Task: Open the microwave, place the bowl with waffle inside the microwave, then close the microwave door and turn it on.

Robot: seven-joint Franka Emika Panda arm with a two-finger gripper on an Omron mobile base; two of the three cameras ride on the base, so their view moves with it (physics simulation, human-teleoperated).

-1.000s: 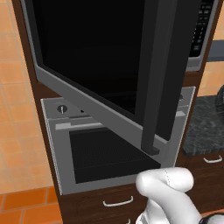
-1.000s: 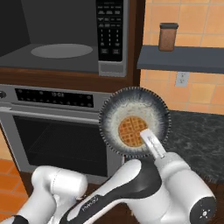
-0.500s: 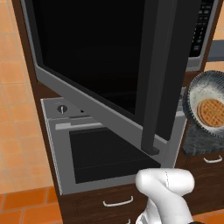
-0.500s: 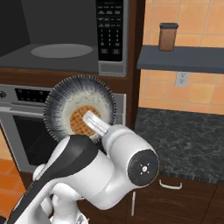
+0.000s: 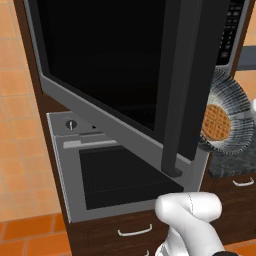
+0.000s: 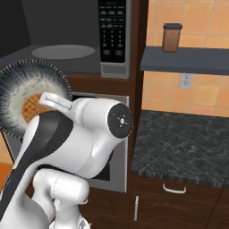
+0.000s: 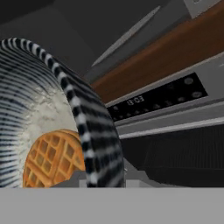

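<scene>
**Bowl swings across toward the open microwave**

The bowl with waffle (image 6: 32, 100) has travelled from the right side of the oven front to the left, and is now just below and in front of the open cavity of the microwave (image 6: 67, 53), at about eight o'clock from the keypad in the right base view. It is tipped steeply on edge, the waffle (image 7: 54, 159) showing face-on. The gripper (image 7: 103, 177) is clamped on the bowl's rim, its tips barely visible at the striped edge. In the left base view the microwave door (image 5: 130, 75) stands wide open, with the bowl at three o'clock beyond its handle edge. The carry looks nearly done; lifting it level onto the turntable (image 6: 65, 51) comes next, then closing the door.
</scene>
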